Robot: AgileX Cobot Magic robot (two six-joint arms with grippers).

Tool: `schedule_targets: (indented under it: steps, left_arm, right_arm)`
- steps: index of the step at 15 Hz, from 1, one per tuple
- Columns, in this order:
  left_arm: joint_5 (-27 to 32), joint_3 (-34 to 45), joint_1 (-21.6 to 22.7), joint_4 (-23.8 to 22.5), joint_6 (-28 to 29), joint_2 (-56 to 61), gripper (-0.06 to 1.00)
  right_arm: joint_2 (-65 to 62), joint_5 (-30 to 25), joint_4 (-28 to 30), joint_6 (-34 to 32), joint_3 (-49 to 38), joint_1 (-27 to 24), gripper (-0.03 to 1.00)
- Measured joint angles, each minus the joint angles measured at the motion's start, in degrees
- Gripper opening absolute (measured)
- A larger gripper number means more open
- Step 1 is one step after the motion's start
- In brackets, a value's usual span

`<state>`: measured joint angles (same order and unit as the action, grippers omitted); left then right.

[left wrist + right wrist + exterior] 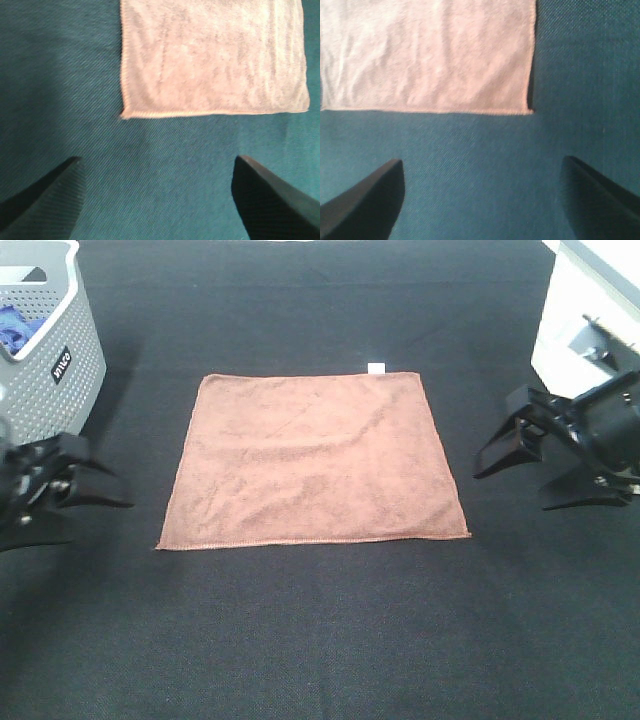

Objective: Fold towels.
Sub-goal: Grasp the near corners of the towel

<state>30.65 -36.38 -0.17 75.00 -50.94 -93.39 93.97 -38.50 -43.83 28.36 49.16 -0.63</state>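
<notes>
The reddish-brown towel (312, 460) lies flat and unfolded in the middle of the black table, with its small white tag (377, 367) at the far edge. It also shows in the left wrist view (212, 57) and the right wrist view (427, 55). My left gripper (95, 485) is open and empty, left of the towel and apart from it. My right gripper (515, 475) is open and empty, right of the towel and apart from it. In the wrist views both pairs of fingers (45, 200) (600, 200) stand wide apart over bare table.
A grey perforated basket (60, 340) with a blue cloth (15, 325) inside stands at the far left. A white box (580, 310) stands at the far right, behind my right arm. The black table cover (320, 640) stretches toward the front.
</notes>
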Motion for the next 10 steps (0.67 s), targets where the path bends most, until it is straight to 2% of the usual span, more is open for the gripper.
schedule_targets:
  steps: [5,10]
  left_arm:
    - [2.5,-6.9,0.0,1.3,-0.5,-9.7,0.76]
    - [2.5,-12.2,0.0,1.9,-0.6,-14.8,0.76]
  right_arm:
    - [7.4,-0.1,-0.2,0.8,4.6,0.0,0.79]
    - [15.8,-0.1,-0.5,2.1,10.6,0.0,0.78]
